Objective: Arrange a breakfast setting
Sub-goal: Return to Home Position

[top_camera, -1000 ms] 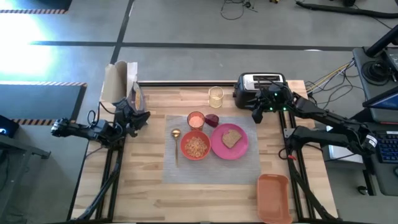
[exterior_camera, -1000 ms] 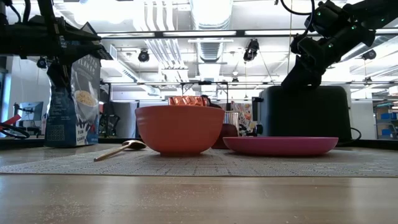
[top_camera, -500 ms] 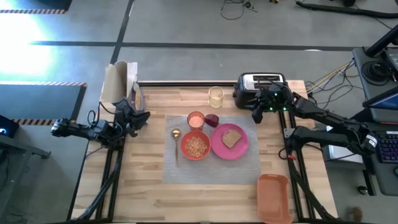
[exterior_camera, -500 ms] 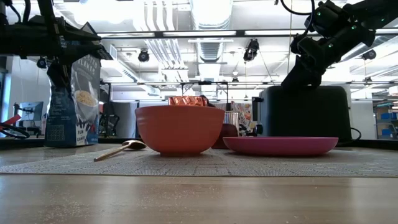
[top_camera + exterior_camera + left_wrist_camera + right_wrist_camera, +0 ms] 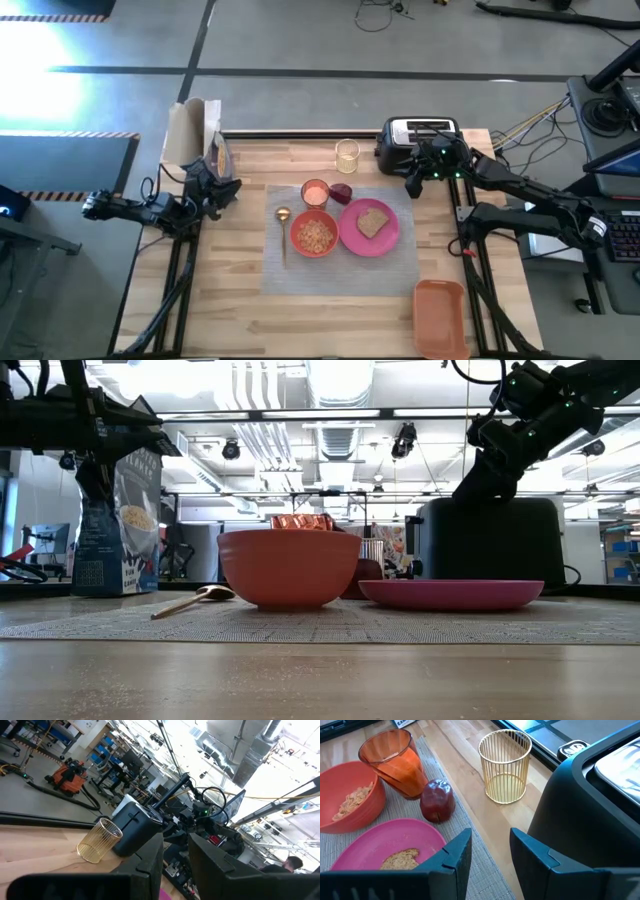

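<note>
On the grey mat, the round pink plate [image 5: 384, 238] carries the toast slice [image 5: 373, 221]. Left of it stands the orange-red bowl [image 5: 314, 235] with cereal, and the gold spoon [image 5: 283, 226] lies flat left of the bowl. Behind them stand the orange cup [image 5: 315, 192] and the dark red fruit [image 5: 341, 192]. My left gripper [image 5: 228, 189] hovers at the table's left edge, its fingers [image 5: 150, 855] a little apart with nothing between them. My right gripper [image 5: 412, 186] hangs in front of the toaster [image 5: 420, 135], open over the plate's far side [image 5: 395, 837] and empty.
A gold wire holder [image 5: 347, 155] stands at the far edge beside the toaster. A cereal bag [image 5: 221, 155] and a brown paper bag [image 5: 188, 128] stand at the far left corner. An orange tray [image 5: 440, 315] lies at the near right. The near part of the wooden table [image 5: 330, 325] is bare.
</note>
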